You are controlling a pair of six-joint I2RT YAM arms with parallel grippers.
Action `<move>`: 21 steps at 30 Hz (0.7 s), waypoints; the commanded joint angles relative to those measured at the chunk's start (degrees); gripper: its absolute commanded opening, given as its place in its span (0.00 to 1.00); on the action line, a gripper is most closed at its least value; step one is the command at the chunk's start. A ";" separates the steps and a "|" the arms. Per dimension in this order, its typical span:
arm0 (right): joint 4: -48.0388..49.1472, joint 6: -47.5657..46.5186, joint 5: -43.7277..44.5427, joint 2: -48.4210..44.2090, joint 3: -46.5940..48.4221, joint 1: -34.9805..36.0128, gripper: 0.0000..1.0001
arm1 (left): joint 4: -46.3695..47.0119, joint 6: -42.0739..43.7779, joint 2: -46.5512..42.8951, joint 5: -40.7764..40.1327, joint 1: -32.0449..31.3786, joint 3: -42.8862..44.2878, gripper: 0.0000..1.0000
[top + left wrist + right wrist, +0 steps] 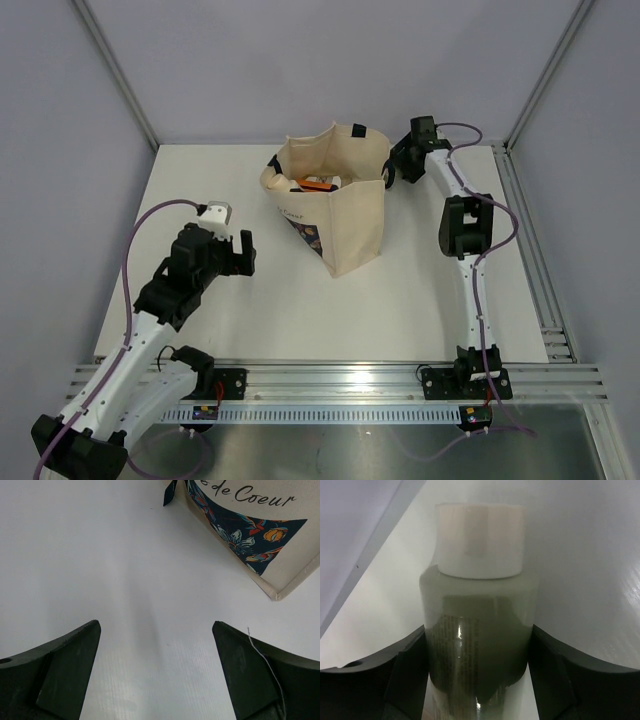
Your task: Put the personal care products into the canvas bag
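Sage-green bottle (479, 650), white cap: 1 counted, clamped between the fingers of right gripper (392, 168), just beside far right corner of canvas bag (340, 215) | bags: 1, upright | bottle shows in right wrist view only | left gripper (233, 258): jaws spread, holding nothing, over table (200, 180) | left wrist and top external views both show the bag's floral print (240, 535).

Left arm (140, 345) bent at the elbow, wrist angled forward and inward. Left gripper (240, 256) is raised, fingers (70, 660) spread wide, nothing between them. Right arm (474, 290) stretched far back. Right gripper (393, 170): fingers (405, 675) pressed against both sides of a sage-green bottle (479, 625) lying on its side.
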 commanded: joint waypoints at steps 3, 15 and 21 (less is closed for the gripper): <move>-1.48 -0.72 -6.71 -6.62 -9.61 -3.42 0.67 | 2.88 0.67 -1.25 1.29 0.13 0.29 0.99; 2.39 -18.64 -12.33 -26.92 -36.76 -9.12 0.50 | 3.23 0.75 -4.86 2.26 0.13 0.29 0.99; -0.68 -31.82 -23.99 -32.91 -43.01 -14.14 0.43 | 3.32 0.58 -6.00 2.70 0.13 0.20 0.99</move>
